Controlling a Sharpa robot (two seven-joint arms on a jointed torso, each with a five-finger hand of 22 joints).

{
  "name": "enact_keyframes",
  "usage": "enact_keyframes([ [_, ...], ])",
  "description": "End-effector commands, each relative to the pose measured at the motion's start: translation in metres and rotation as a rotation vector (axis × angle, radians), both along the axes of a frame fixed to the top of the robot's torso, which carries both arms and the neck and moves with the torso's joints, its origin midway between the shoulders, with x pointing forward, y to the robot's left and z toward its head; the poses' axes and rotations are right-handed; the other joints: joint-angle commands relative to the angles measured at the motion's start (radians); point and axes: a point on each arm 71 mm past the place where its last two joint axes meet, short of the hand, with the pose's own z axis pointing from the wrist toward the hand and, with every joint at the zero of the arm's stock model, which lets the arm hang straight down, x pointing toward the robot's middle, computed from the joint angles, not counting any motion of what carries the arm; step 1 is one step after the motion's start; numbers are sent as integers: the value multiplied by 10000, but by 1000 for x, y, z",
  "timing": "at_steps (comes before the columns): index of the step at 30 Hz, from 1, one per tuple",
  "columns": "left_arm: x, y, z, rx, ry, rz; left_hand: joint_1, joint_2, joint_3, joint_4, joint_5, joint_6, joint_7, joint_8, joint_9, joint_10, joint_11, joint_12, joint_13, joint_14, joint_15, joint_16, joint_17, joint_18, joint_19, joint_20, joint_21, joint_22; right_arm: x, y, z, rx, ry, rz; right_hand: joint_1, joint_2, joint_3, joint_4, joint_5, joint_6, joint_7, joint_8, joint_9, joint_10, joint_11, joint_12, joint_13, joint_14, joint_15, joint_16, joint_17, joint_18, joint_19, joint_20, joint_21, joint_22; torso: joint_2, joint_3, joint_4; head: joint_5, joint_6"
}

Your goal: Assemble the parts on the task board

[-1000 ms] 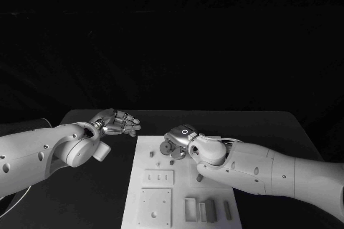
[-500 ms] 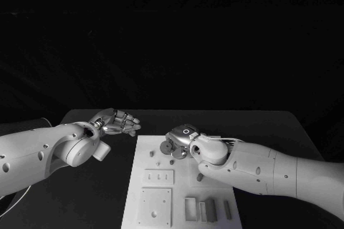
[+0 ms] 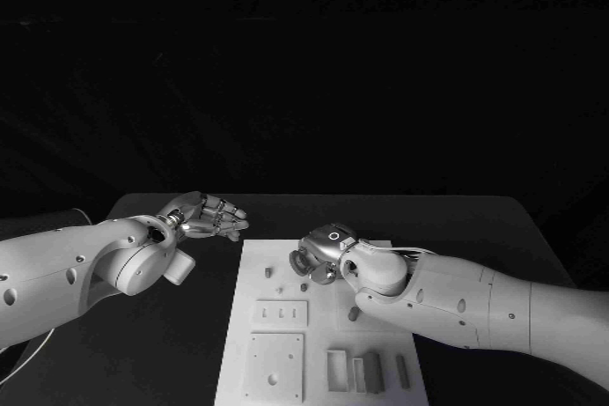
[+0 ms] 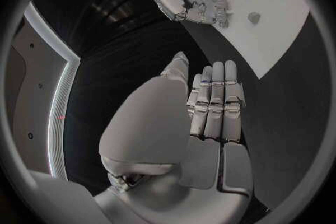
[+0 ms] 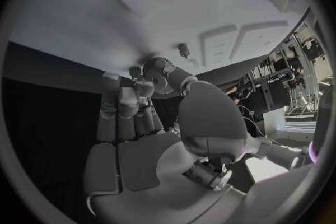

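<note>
I have the black table (image 3: 508, 221) under both arms, and the white task board (image 3: 324, 335) in its middle is my landmark for everything else. My right arm (image 3: 495, 313) lies across the board's right side, with the right hand (image 3: 324, 254) down over the board's far part, fingers curled close around a small round disc-like part (image 3: 301, 262); from the right wrist camera the fingertips (image 5: 143, 88) bunch together right at the board surface, so I read it as pinching that part, though the contact itself is partly hidden. My left arm (image 3: 77, 269) comes in beside the board's left edge, and the left hand (image 3: 209, 219) hovers off the board, just past its far left corner, fingers (image 4: 217, 98) straight, side by side and holding nothing. On the board, rectangular plates (image 3: 277, 358) sit on the near left, upright slab-like parts (image 3: 362, 371) on the near right, and a small peg (image 3: 267, 271) stands left of the right hand.
</note>
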Motion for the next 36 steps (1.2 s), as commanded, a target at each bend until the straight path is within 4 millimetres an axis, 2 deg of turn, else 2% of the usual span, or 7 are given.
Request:
enact_keyframes([
  [1,0,-2,1,-32,-27,-165,-40,-52,59,-3,1,-49,-15,-47,2,-38,-10,-35,13,64,-25,-56,11,138,58,-35,-39,16,-2,2,-2,-154,26,64,88,-24,-13,48,-12,928,145,7,-9,-350,59,-15,-16,-22,5,-30,-6,155,-2,-15,-11,155,-1,-6,2,-8,0],
  [11,0,-2,1,-28,-21,-165,-43,-53,61,-2,1,-51,-15,-48,3,-39,-9,-40,14,65,-24,-62,16,138,58,-35,-42,17,-4,6,0,71,-8,117,58,-72,-43,71,-18,896,153,-15,-24,-348,63,-7,-24,-14,4,-28,-7,155,10,-11,-8,157,-1,-8,17,-16,-1],
  [17,0,-2,1,-27,-20,-155,-44,-55,62,-2,1,-53,-14,-49,3,-40,-8,-42,15,66,-24,-64,19,138,58,-35,-43,18,-4,6,1,233,-77,52,-45,-324,-47,276,-10,744,199,-112,-89,-354,106,0,-57,-11,36,-45,-19,155,31,-7,-29,143,-4,-19,12,-14,0],
  [24,0,-1,1,-25,-17,-148,-42,-56,64,-4,1,-55,-13,-50,3,-42,-8,-45,15,67,-24,-67,22,138,59,-35,-44,19,-4,3,2,348,-148,-10,-123,-633,-9,590,-14,573,262,-211,-166,-377,164,7,-94,-4,88,-59,-29,155,57,-15,-52,137,-6,-14,10,-12,-2],
  [36,0,-1,1,-23,-16,-142,-42,-60,65,-5,0,-61,-11,-53,4,-44,-6,-51,16,69,-25,-74,28,138,59,-35,-47,21,-6,3,3,486,-143,-4,-109,-747,6,720,-18,502,288,-245,-199,-398,189,14,-113,-3,110,-62,-31,155,63,-22,-64,137,-2,-1,5,1,-5],
])
